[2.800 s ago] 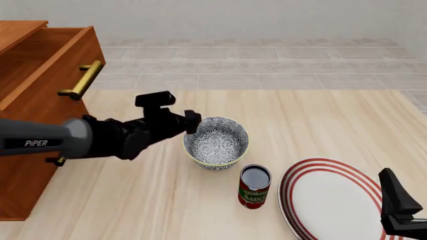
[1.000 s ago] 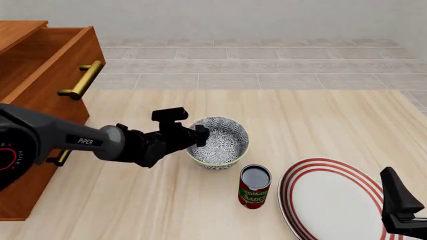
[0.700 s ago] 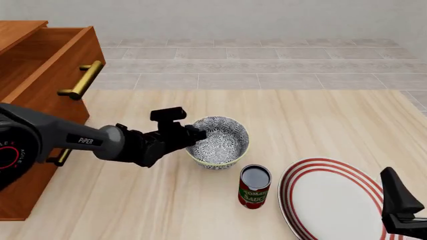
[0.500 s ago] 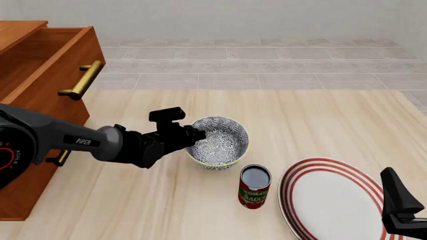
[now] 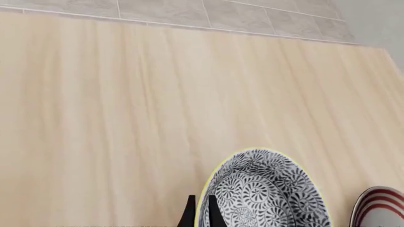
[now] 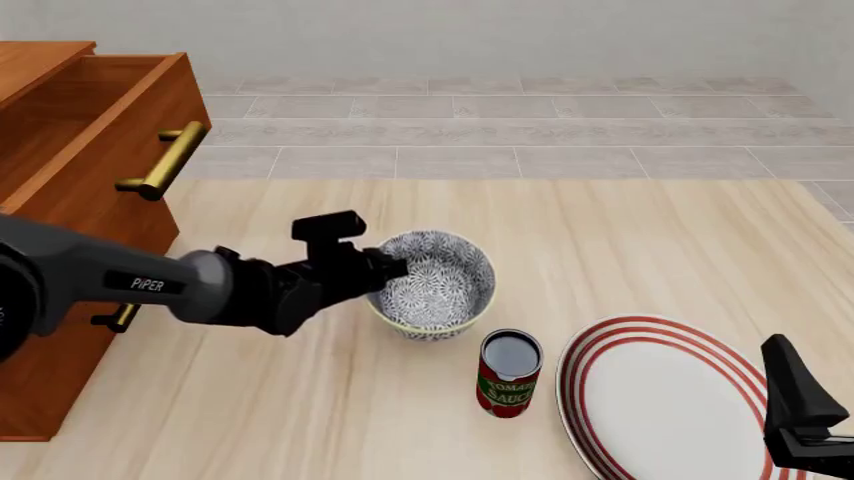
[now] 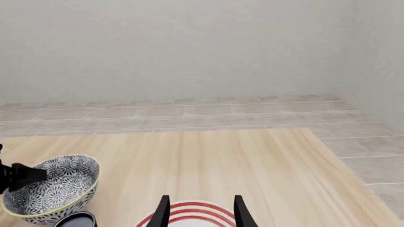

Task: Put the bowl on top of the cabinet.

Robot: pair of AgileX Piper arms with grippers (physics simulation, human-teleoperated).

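The bowl point(image 6: 441, 285), black-and-white patterned with a pale yellow rim, is at the middle of the table. My left gripper point(image 6: 387, 268) is shut on its left rim. In the left wrist view the gripper point(image 5: 200, 203) straddles the rim of the bowl point(image 5: 271, 189), one finger inside and one outside. The bowl looks slightly tilted toward the gripper. The reddish-brown cabinet point(image 6: 67, 200) stands at the far left with its top drawer open. My right gripper point(image 7: 200, 213) is open over the plate and holds nothing. It shows at the lower right of the front view point(image 6: 801, 420).
A tomato sauce can point(image 6: 509, 372) stands just in front of the bowl. A flat white plate with red rings point(image 6: 667, 400) lies at the front right. The drawer's brass bar handle point(image 6: 167, 160) juts out toward the table.
The left gripper lowered to the bowl's left rim and closed on it. Since half a second ago the arm and bowl have shifted slightly left. The right arm has not moved.
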